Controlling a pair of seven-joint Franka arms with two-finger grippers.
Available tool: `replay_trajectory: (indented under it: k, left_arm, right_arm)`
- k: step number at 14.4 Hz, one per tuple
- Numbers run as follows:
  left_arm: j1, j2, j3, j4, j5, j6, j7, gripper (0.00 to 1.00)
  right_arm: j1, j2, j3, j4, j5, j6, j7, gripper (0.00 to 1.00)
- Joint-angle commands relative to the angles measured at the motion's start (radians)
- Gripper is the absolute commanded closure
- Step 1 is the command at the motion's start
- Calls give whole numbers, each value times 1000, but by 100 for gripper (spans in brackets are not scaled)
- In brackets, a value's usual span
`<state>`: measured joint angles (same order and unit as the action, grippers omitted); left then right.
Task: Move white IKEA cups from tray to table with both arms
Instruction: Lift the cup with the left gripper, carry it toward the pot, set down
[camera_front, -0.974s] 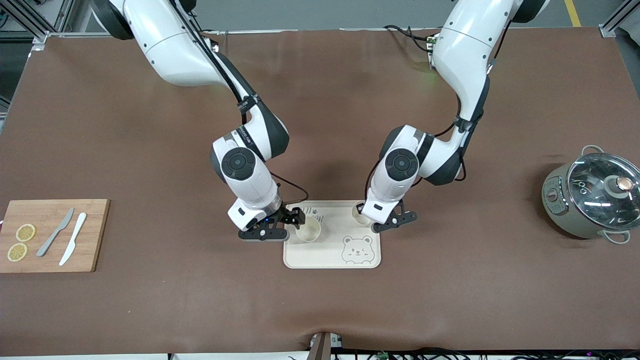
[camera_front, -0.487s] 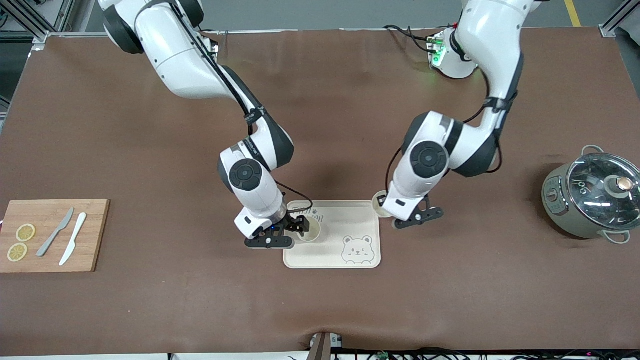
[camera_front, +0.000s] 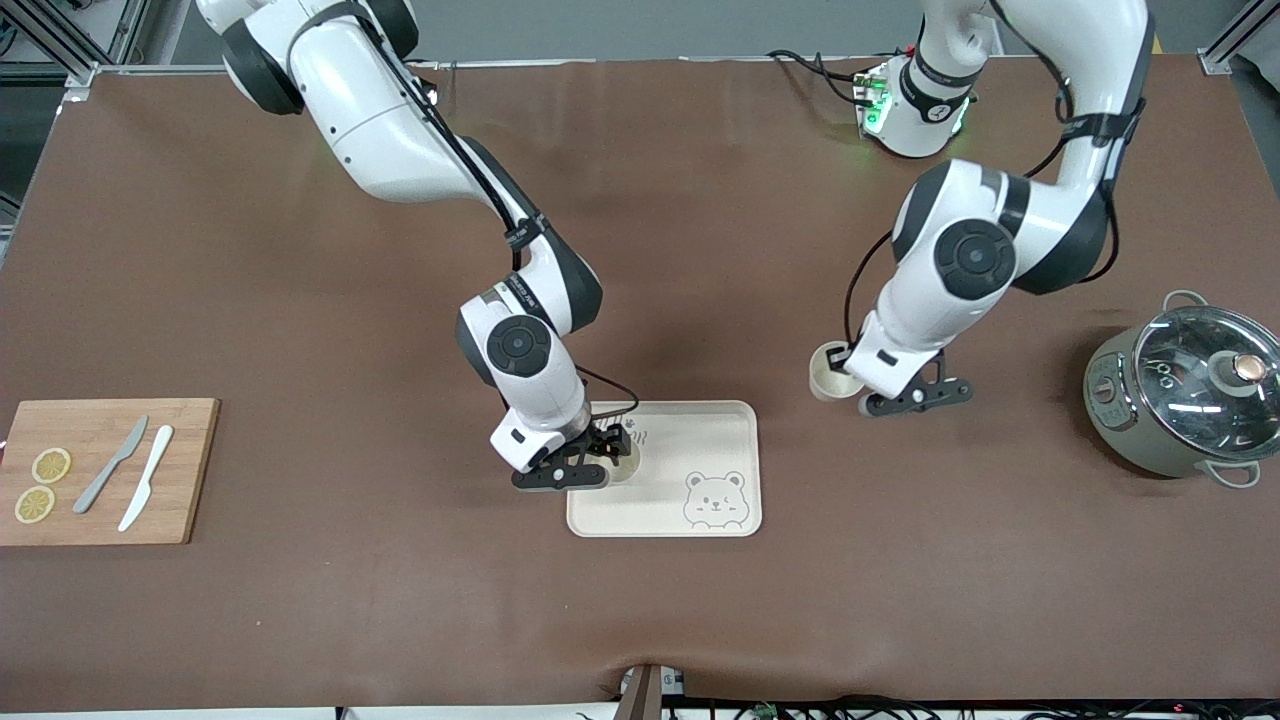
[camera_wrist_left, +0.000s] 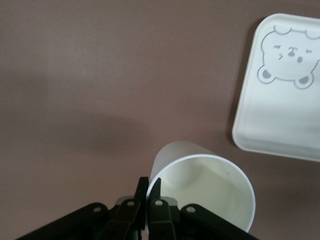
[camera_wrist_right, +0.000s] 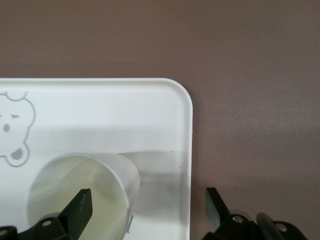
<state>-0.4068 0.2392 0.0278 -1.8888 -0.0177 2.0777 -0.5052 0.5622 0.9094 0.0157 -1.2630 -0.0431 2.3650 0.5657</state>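
A cream tray (camera_front: 700, 430) with a bear drawing lies mid-table. One white cup (camera_front: 629, 460) stands on it at the corner toward the right arm's end, partly hidden by my right gripper (camera_front: 610, 450). In the right wrist view the gripper (camera_wrist_right: 147, 202) is open, one finger over the cup's (camera_wrist_right: 85, 195) mouth, the other off the tray (camera_wrist_right: 100, 115). My left gripper (camera_front: 845, 375) is shut on the rim of the second white cup (camera_front: 828, 372), over bare table beside the tray toward the left arm's end. In the left wrist view the gripper (camera_wrist_left: 148, 187) pinches the cup's (camera_wrist_left: 205, 185) wall.
A grey-green pot with a glass lid (camera_front: 1185, 400) stands at the left arm's end. A wooden cutting board (camera_front: 105, 470) with two knives and lemon slices lies at the right arm's end. The tray (camera_wrist_left: 280, 125) shows off to the side in the left wrist view.
My left arm has carried its cup off the tray toward the left arm's end. My right gripper has moved over the other cup on the tray.
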Motion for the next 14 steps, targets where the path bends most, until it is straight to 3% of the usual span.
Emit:
replay_trajectory:
  k: [1,4,5,7,9,12,14]
  left_arm:
    - [20,-124,-6,-145,21,18,51,100]
    - [69,-213,-8,-266,21,74,140,100]
    - [83,-239,-8,-314,21,112,167,100]
    - [94,-258,-8,-380,21,177,192,100]
    - [95,-258,-6,-426,21,231,209,100]
    - [101,-265,-6,-512,25,344,234,100]
    - [120,-265,-8,-564,25,413,263,100]
  right_arm:
    - [2,31,1,25,-23,-4,17,0]
    - [1,29,1,27,-18,-4,17,1]
    - [-1,29,1,28,-17,-4,19,17]
    - [-4,28,3,33,-14,-1,20,25]
    - [-4,26,4,36,-12,-1,22,51]
    - [-4,22,6,37,-12,-1,22,76]
    - [-1,20,6,39,-12,8,37,100]
